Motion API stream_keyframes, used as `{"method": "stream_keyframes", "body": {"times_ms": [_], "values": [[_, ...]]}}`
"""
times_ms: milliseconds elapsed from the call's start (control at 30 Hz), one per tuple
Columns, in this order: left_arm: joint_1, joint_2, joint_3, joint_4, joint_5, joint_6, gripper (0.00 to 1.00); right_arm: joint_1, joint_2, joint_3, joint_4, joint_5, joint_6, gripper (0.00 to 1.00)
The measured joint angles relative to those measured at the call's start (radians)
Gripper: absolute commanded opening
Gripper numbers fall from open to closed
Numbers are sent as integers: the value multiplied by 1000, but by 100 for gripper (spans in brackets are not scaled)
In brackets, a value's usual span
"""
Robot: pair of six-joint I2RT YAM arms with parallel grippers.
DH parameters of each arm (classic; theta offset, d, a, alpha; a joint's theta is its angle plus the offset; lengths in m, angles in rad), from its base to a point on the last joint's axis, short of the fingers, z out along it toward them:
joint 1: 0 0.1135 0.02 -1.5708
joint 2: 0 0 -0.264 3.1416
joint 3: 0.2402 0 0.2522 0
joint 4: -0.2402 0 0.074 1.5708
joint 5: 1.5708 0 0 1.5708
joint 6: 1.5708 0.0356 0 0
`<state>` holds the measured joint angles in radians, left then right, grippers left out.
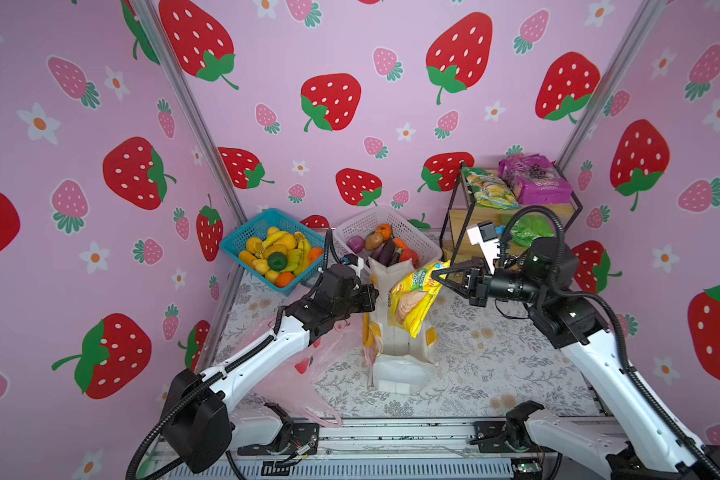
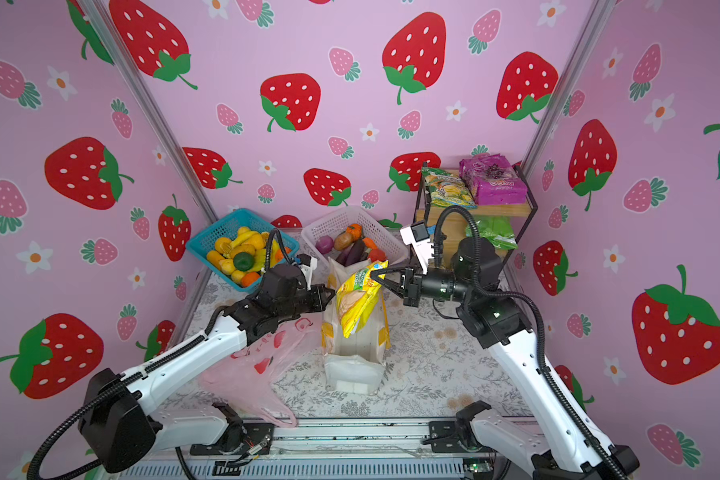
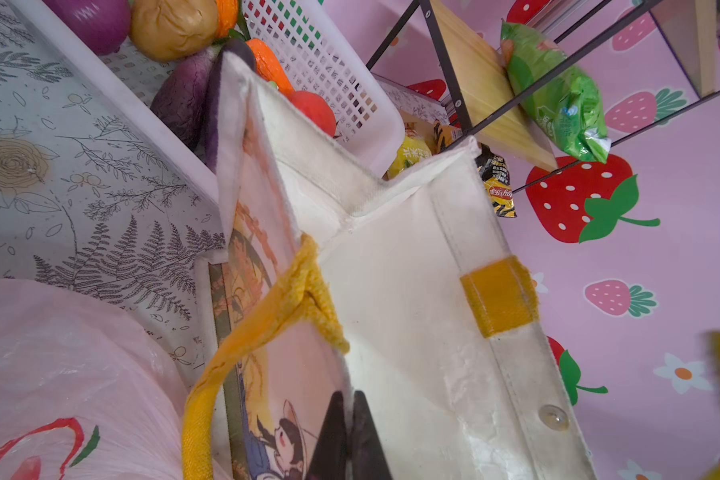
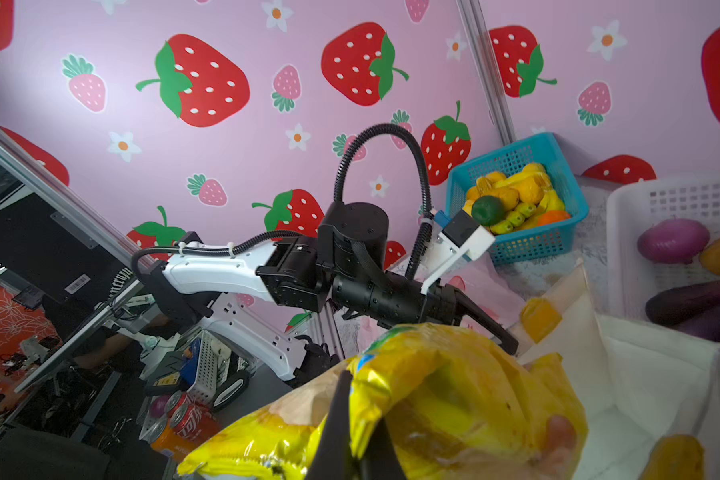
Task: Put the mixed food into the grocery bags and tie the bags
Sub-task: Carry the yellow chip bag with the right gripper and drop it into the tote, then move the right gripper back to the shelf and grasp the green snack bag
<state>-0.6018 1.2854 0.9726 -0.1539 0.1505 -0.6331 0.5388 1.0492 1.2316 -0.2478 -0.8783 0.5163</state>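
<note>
In both top views the right gripper reaches in from the right of the frame, its jaws closed on the top corner of the yellow crisp packet. The packet hangs tilted at the centre of the frame, over the open mouth of the white tote, with its lower end still above the tote's walls. The right wrist view shows the dark fingers pinching the crinkled yellow foil.

The left gripper comes in from the left at the tote's rim. The left wrist view shows its jaws shut on the tote's printed side wall, one finger outside and one inside, next to a yellow handle.

The pink plastic bag lies crumpled on the table, left of centre, under the left arm and touching the tote's left side.

At the back, left of centre, a blue basket holds toy fruit, a dark green fruit among them. A white basket of toy vegetables stands just behind the tote. On the right at the back, a green packet lies on the middle level of a shelf rack.
</note>
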Motion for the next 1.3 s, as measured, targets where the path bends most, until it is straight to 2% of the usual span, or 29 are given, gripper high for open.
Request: {"method": "stream_keyframes", "body": {"times_ms": [300,633,733,867,1000,1167,1233,1300], "values": [[10,-18,-16,0,0,0,0,8,93,-42,-138,67,-171,0],[16,-18,-16,-2,10,0,0,93,249,-21,-216,126,-296,0],[17,-18,-16,-2,13,0,0,92,284,2,-248,232,-307,0],[18,-19,-17,-2,18,0,0,87,362,51,-272,431,-306,0],[18,-25,-25,1,18,0,0,87,432,77,-263,525,-307,0],[19,-32,-32,1,19,0,0,88,480,92,-242,582,-308,38],[19,-32,-33,1,19,0,0,87,474,92,-238,596,-317,47],[19,-32,-34,2,19,0,0,83,449,84,-230,600,-318,51]]}}
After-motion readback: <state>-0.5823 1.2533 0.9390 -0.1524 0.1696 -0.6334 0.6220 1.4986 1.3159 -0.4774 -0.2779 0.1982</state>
